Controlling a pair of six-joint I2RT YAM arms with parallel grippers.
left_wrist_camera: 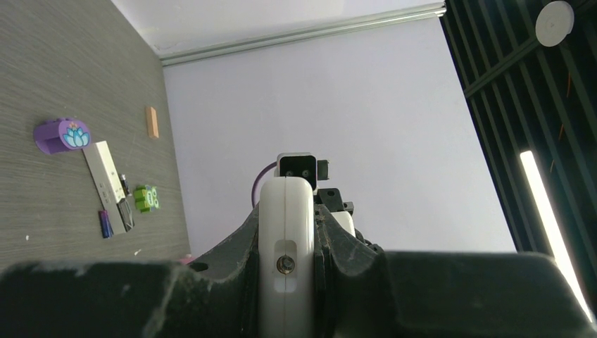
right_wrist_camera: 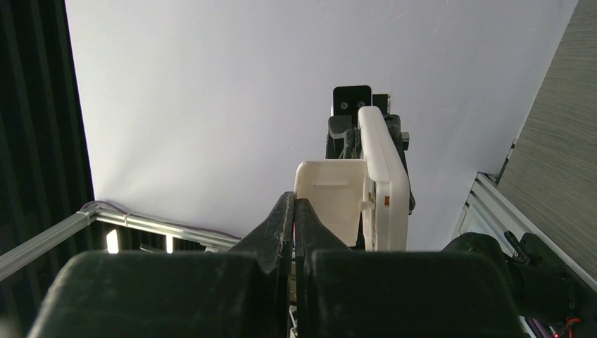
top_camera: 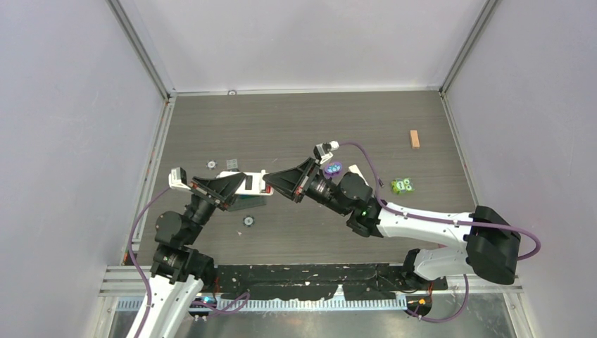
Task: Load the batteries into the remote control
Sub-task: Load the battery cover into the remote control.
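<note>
the left jaws are clamped on a white device (left_wrist_camera: 285,239). it stands edge-on and upright between the two fingers (left_wrist_camera: 234,248), raised off the table (top_camera: 310,113). the right jaws are pressed fully together with no gap between them. their tips sit at the lower edge of a thin white panel (right_wrist_camera: 329,201) that stands alongside that same device. whether the tips actually pinch the panel cannot be told. seen from above, the two pairs of jaws point at each other over the left-middle of the table, with the device between them.

the remote control (left_wrist_camera: 104,169) is the white device in the left jaws. a white and black piece lies flat on the table in the right half, about midway between the near and far edges. it is behind the right arm's wrist and well apart from both sets of tips. its white end is just beside a purple piece (left_wrist_camera: 62,135) printed with a lotus, and its black end section is just beside a green block (left_wrist_camera: 146,198).

a blue-purple battery (left_wrist_camera: 105,224) lies on the table just beside that black end, on the side away from the green block. a slim dark piece (left_wrist_camera: 124,184) lies along that piece's side, too small to tell whether it is another cell. a wooden block (left_wrist_camera: 151,121) sits further toward the far right corner, well apart from the white and black piece.
</note>
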